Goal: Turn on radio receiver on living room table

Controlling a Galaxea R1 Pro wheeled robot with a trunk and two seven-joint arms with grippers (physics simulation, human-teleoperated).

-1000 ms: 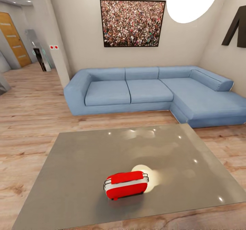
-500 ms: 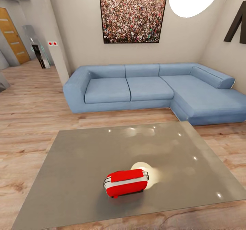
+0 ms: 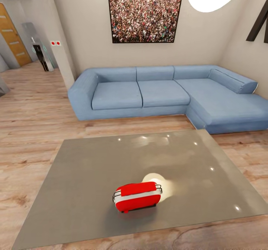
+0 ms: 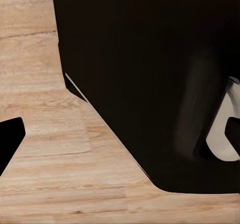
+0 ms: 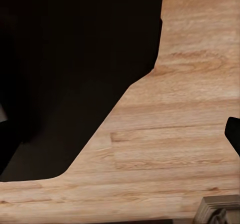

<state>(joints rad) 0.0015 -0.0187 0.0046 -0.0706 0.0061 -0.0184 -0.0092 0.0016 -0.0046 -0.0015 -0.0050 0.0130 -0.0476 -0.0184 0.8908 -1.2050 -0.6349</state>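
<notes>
red radio receiver (image 3: 137, 196), grey table (image 3: 93, 175)

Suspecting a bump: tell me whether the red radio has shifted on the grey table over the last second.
No. The small red rounded radio keeps its spot on the glossy grey table, beside the same bright lamp reflection; only the camera moved.

My surroundings: light plank floor (image 3: 33, 116); blue corner sofa (image 3: 163, 95) centre frame; crowd picture (image 3: 145, 14) on off-white wall (image 3: 89, 34); orange door (image 3: 11, 34) upper left.
</notes>
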